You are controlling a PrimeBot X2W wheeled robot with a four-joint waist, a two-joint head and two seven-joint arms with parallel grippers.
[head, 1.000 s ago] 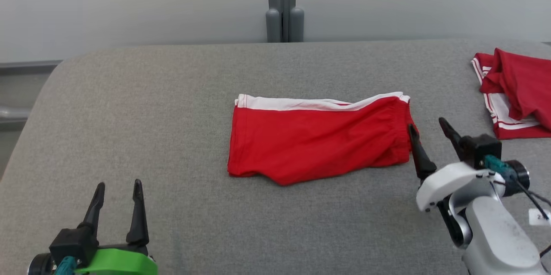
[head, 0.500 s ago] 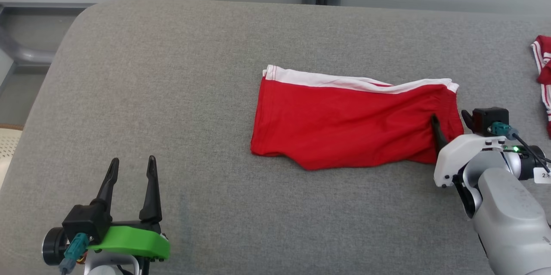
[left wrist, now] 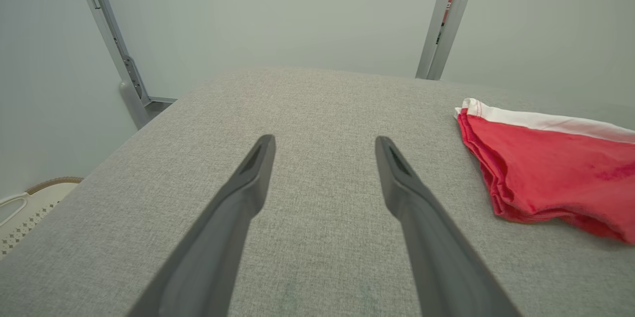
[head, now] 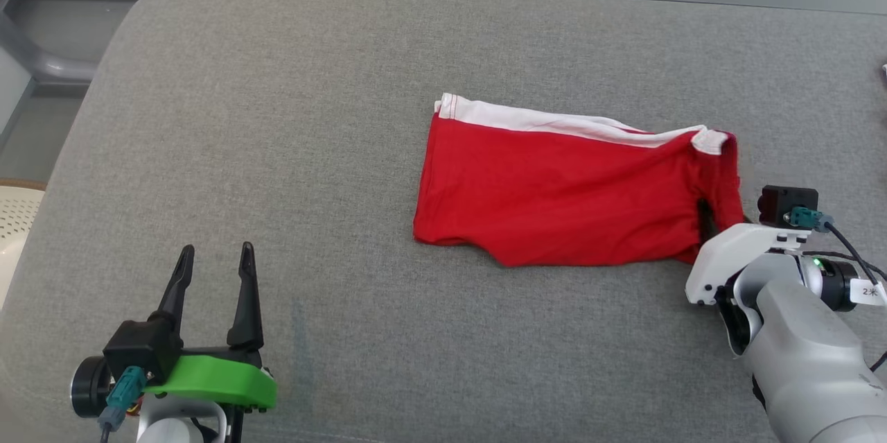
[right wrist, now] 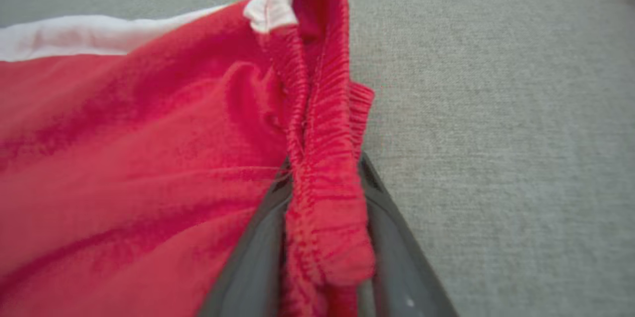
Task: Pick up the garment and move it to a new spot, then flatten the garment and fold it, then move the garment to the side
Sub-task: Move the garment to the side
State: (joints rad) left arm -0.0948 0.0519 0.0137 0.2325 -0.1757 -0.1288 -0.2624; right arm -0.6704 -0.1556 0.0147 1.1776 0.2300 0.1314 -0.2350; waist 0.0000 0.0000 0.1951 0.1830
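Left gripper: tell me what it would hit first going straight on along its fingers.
Nothing close, it seems. The left gripper points over bare cushion toward the far edge; the shorts lie off to its right, clear of that line. Past the edge stands the wall, but depth is unclear.

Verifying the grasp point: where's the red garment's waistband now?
Head view, right side: the waistband is the red garment's right end on the grey table, pinched between the right gripper's jaws.

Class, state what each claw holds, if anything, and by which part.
The right claw pinches the red shorts by the elastic waistband. The left claw is open, holding nothing.
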